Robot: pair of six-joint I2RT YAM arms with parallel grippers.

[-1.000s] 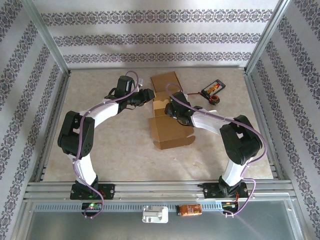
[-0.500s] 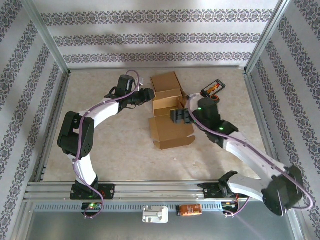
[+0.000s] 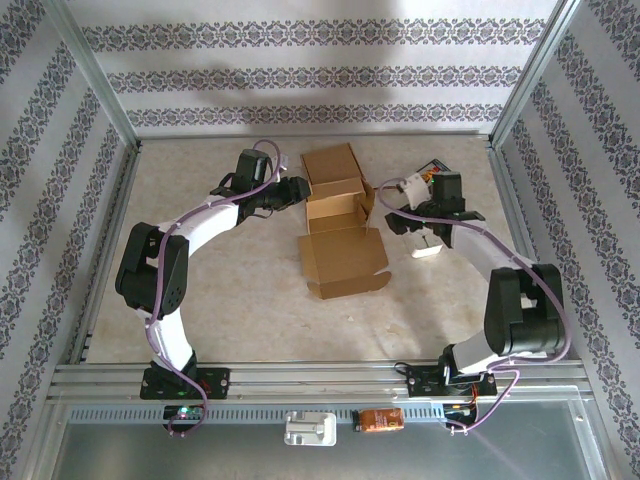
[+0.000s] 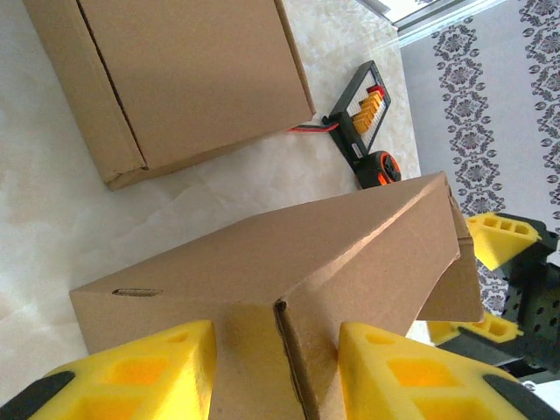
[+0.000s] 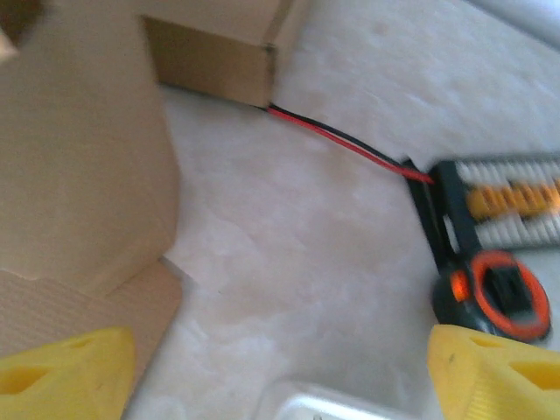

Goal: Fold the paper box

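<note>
The paper box (image 3: 340, 258) lies part-folded in the middle of the table, its lid flap spread flat toward me and its walls raised at the back. My left gripper (image 3: 297, 190) is at the box's left back corner. In the left wrist view its yellow fingers (image 4: 140, 367) straddle a raised wall of the box (image 4: 289, 262), shut on it. My right gripper (image 3: 400, 222) hangs just right of the box, off it. Its yellow fingertips (image 5: 61, 367) stand wide apart over bare table, and the box wall (image 5: 79, 175) is at the left.
A second, closed cardboard box (image 3: 330, 165) sits right behind the paper box. A black device with red and black wires (image 5: 507, 197) and a round black-and-orange tape measure (image 5: 499, 293) lie at the right back. A white object (image 3: 427, 248) is under the right gripper.
The right arm has drawn back from the box's right wall toward the right, and its jaws have opened. The left gripper has kept its hold and place.
</note>
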